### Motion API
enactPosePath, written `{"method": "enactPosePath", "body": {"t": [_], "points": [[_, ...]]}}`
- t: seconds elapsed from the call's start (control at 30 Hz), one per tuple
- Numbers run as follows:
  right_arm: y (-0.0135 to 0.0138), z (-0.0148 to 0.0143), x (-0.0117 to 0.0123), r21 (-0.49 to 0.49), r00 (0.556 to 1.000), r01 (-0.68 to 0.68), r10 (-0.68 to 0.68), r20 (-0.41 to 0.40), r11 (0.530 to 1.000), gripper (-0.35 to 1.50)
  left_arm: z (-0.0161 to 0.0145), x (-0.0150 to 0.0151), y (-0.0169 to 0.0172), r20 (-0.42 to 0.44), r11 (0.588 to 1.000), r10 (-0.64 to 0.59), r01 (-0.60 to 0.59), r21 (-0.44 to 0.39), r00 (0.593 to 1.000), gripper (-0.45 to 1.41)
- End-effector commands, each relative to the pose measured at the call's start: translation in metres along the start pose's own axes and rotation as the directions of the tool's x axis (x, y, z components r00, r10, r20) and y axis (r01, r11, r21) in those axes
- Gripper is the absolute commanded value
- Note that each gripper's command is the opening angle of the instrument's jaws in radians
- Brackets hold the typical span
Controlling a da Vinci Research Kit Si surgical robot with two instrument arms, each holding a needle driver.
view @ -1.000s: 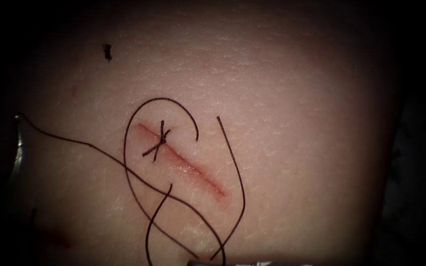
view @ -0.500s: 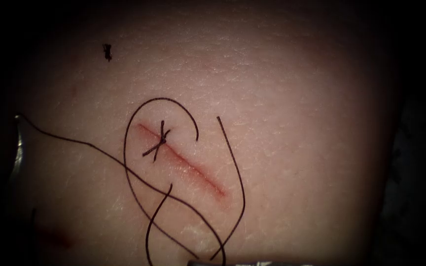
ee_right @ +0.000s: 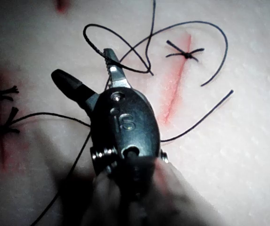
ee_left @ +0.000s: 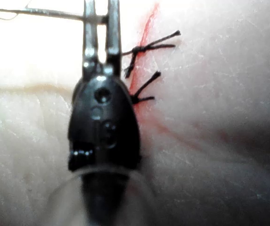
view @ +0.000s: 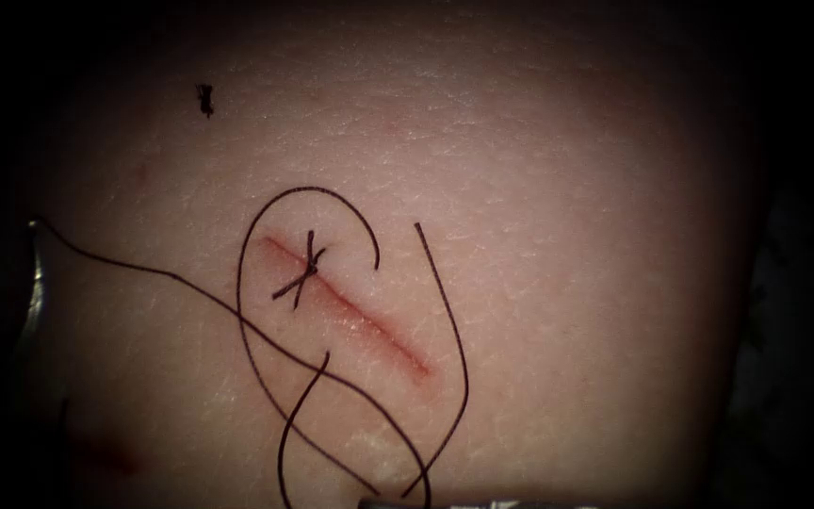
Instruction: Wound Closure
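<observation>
The cut runs slantwise across the tissue, with one tied stitch near its upper end. Loose dark thread loops around the cut and trails left to the needle, which glints at the tissue's left edge, outside the tissue. In the left wrist view my left tool grips the needle crosswise between its jaws. My right tool hangs over the thread loops short of the cut, jaws spread and holding nothing. A grey sliver of it shows at the bottom edge.
A second red cut with two tied stitches and short cut ends lies beside the left tool; the same stitches appear in the right wrist view. A small dark mark sits on the tissue at the upper left.
</observation>
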Motion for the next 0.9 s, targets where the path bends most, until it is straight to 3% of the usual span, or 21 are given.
{"method": "enactPosePath", "body": {"t": [0.03, 0.9], "points": [[-0.0004, 0.0010, -0.0005, 0.003, 1.000, -0.001, 0.001, -0.002, 1.000, 1.26, 0.0010, -0.0010, 0.0002, 0.003, 1.000, 0.002, -0.002, 0.005, 1.000, -0.45], [-0.0004, 0.0010, -0.0005, 0.003, 1.000, -0.001, 0.001, -0.002, 1.000, 1.26, 0.0010, -0.0010, 0.0002, 0.003, 1.000, 0.002, -0.002, 0.005, 1.000, -0.45]]}}
